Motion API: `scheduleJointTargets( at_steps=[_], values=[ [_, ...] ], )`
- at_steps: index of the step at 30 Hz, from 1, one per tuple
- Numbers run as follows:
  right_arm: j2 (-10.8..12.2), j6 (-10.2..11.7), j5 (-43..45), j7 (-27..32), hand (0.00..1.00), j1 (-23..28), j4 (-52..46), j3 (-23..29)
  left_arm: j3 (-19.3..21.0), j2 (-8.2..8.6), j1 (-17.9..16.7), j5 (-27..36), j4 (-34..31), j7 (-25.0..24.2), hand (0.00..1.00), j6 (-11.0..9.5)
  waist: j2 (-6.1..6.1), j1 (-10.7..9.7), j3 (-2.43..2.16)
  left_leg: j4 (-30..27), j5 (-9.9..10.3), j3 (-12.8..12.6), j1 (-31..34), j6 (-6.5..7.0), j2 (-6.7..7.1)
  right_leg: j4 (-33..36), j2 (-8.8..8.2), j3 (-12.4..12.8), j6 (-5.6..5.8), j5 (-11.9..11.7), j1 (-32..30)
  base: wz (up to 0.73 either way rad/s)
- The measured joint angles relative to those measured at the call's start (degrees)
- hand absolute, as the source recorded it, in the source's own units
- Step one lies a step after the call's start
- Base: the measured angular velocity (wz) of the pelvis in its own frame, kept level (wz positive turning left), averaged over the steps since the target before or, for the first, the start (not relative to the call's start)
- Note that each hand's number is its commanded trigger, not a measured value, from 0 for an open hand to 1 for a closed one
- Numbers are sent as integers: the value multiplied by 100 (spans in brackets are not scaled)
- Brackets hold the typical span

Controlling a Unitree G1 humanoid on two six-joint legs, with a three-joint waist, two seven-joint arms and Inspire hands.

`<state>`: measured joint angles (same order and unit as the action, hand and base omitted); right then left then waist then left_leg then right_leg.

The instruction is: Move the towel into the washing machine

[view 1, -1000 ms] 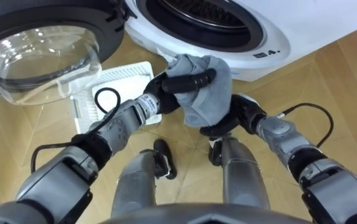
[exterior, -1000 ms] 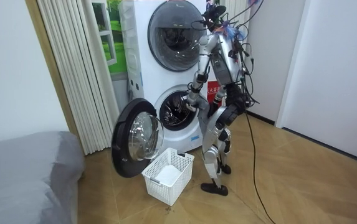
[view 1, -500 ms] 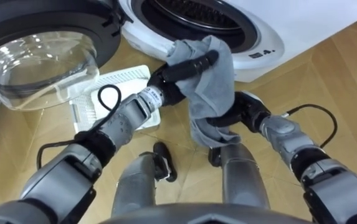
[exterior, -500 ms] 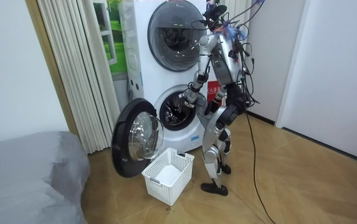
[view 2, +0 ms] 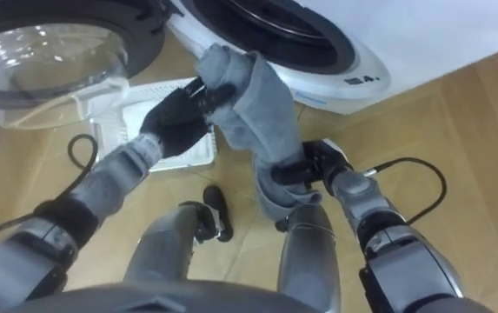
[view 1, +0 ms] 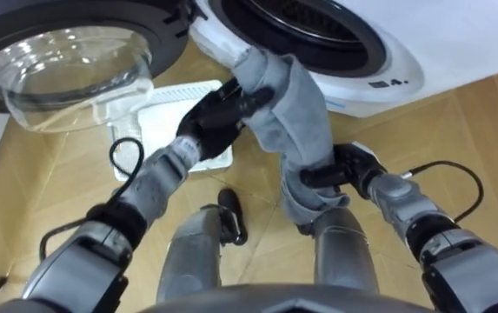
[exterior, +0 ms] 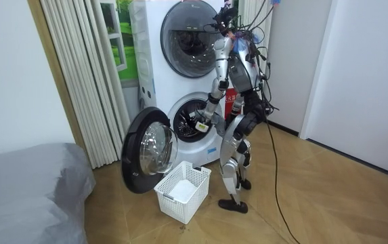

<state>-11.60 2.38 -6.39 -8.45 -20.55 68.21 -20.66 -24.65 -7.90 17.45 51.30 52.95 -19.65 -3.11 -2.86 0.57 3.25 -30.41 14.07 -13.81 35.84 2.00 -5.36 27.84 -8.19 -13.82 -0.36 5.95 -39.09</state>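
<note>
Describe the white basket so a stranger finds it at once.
Look at the white front-loading washing machine with its round glass door open. On the wooden floor by that door stands the white slotted plastic basket, the only rectangular, open-topped thing there.

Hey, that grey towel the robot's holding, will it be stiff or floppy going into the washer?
Probably floppy: the grey towel sags in folds between the left hand and the right hand. Likely light, as one grip holds it. A loose end may catch on the washing machine rim.
</note>
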Motion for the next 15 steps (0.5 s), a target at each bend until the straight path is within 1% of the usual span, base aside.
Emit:
scheduleJointTargets(
  at_steps=[3,5,6,9,11,12,13,14,15],
  values=[
    [-15,-39,30,-31,100,-121,89,9,77,21,3,-546,282,356,0,-71,77,22,45,33,-18,4,79,15,15,-4,-44,-34,5,2,-64,10],
    [-30,-86,9,-50,100,-151,89,10,181,77,-20,-874,414,567,0,-71,105,85,45,5,-19,11,149,17,17,8,-54,-52,8,3,-129,0],
    [-38,-139,6,-57,100,-201,110,11,208,88,-8,-1078,449,691,0,-71,123,130,53,-13,-21,18,188,20,15,40,-71,-60,8,3,-186,0],
    [-38,-254,3,-115,100,-354,199,9,265,118,11,-1384,530,844,0,-71,123,171,53,-52,-24,27,247,24,17,114,-104,-89,10,7,-256,3],
    [-43,-308,-8,-183,100,-512,376,25,367,201,50,-1628,683,961,0,-67,137,174,60,-57,-31,24,230,35,40,251,-190,-212,8,8,-282,6],
    [-43,-323,-9,-196,100,-545,394,46,373,200,46,-1682,686,977,0,-65,158,174,73,-52,-33,24,215,39,52,284,-219,-223,1,12,-285,8],
    [-49,-330,-28,-229,100,-595,436,90,373,198,43,-1750,692,1028,0,-56,210,166,94,-42,-45,25,201,52,93,324,-279,-277,-31,48,-285,10],
    [-49,-342,-42,-260,100,-654,485,177,368,198,31,-1861,696,1064,0,-34,242,151,111,-51,-54,25,224,68,115,334,-321,-330,-34,77,-285,12],
    [-55,-359,-81,-268,100,-674,493,203,366,200,21,-1907,697,1069,0,-8,248,148,115,-59,-57,29,249,74,116,332,-332,-350,-38,81,-285,12]
  ],
)
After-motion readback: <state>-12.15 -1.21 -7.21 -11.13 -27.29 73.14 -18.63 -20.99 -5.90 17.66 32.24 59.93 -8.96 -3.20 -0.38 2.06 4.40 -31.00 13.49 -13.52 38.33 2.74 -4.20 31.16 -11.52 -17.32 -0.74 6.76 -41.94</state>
